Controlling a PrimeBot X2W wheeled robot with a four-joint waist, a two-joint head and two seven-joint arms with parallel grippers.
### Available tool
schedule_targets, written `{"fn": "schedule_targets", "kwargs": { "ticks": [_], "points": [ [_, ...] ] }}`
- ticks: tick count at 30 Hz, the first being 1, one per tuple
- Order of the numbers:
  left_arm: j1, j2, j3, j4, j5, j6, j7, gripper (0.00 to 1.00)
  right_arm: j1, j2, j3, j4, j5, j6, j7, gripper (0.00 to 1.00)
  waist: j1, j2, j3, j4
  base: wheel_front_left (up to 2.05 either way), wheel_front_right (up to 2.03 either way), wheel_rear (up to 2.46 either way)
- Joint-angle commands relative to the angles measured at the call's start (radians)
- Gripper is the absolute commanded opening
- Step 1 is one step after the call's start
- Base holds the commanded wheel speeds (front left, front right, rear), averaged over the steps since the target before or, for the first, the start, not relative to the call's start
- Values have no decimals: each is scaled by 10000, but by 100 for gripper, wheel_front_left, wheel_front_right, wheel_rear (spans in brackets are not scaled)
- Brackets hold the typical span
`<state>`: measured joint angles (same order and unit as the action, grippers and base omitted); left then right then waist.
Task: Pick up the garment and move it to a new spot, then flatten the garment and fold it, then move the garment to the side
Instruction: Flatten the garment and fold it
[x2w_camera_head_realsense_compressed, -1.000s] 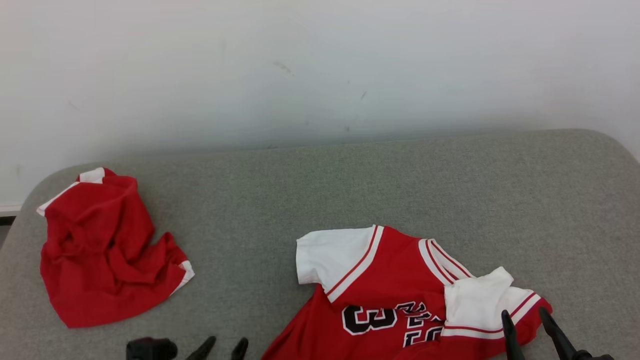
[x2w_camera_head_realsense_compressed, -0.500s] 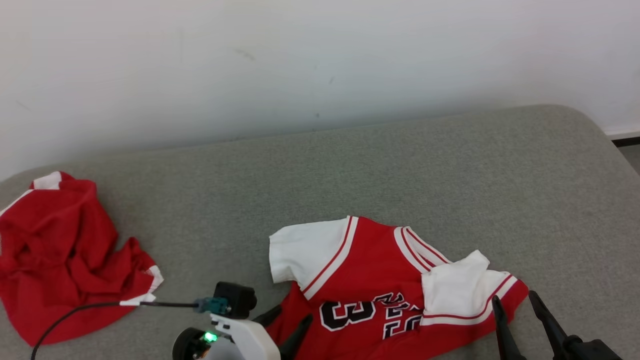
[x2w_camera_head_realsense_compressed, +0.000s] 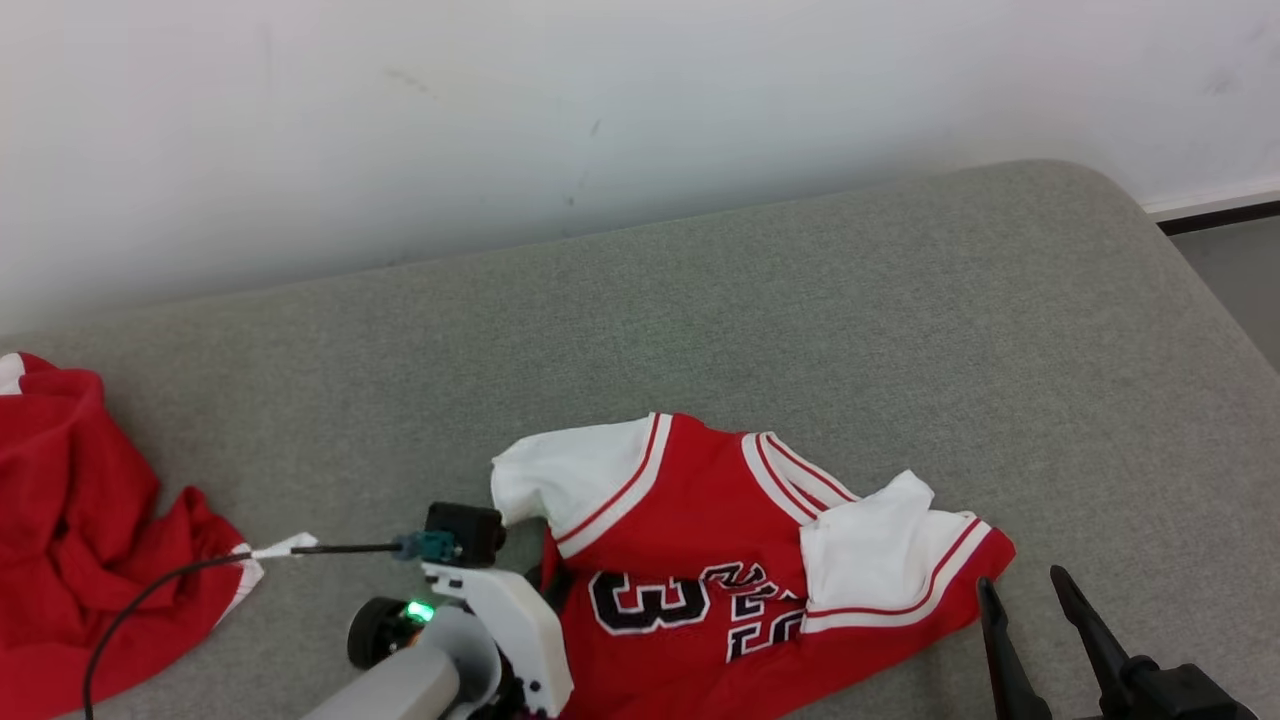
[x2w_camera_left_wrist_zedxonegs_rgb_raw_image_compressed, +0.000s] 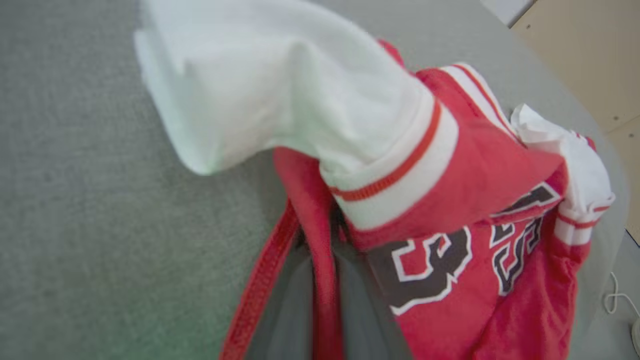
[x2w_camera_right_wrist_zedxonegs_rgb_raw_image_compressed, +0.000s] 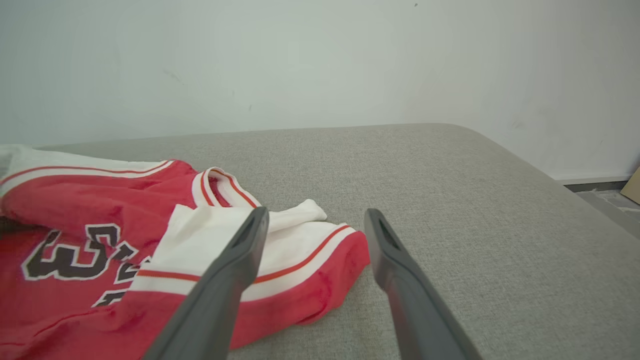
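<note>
Here your left gripper (x2w_camera_left_wrist_zedxonegs_rgb_raw_image_compressed: 320, 245) is clamped on the shirt (x2w_camera_head_realsense_compressed: 700, 520) at its near left edge, your right gripper (x2w_camera_head_realsense_compressed: 1022, 580) stands apart; lifting, moving, flattening and folding remain.

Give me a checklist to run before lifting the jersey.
1. Left tool shut on the jersey: ok, a red fold sits in its grip below a white sleeve.
2. Right tool gripping the jersey: not ok, it is open, near the folded sleeve.
3. Jersey lying flat: not ok, the folded sleeve lies over the chest.
4. Other red garment apart from the jersey: ok.
5. Bare grey surface beyond for a new spot: ok.
</note>
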<state>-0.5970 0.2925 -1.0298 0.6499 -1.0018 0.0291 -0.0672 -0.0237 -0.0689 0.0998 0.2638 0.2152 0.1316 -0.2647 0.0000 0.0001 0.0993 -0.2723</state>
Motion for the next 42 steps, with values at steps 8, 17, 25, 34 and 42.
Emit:
{"fn": "schedule_targets", "kwargs": {
  "ticks": [8, 17, 25, 34, 42],
  "points": [
    [-798, -287, 571, 311, 446, 502, -1496, 0, 57, -122, -85, 101, -10, -18, 6, 100, 0, -1, -282, -3, 0, 0, 0],
    [-1136, -167, 1419, 567, 847, 1488, -1949, 0, -122, -121, 204, 51, -38, -18, 8, 100, 0, -1, -220, -84, 0, 0, 0],
    [-1445, -521, 2002, 2263, 754, 1512, -1975, 91, -367, -118, 331, 112, 64, -18, 8, 100, 0, -1, 221, -543, 0, 0, 0],
    [-1206, -539, 2631, 1504, 519, 1026, -1977, 100, -8, -47, -97, 38, 7, -18, 8, 100, 0, -1, 70, -500, 0, 0, 0],
    [-757, -966, 2059, -1040, 449, 761, -1003, 100, -104, -15, 147, 48, -43, -18, 7, 100, 0, -1, 42, -274, 0, 0, 0]
  ]
}}
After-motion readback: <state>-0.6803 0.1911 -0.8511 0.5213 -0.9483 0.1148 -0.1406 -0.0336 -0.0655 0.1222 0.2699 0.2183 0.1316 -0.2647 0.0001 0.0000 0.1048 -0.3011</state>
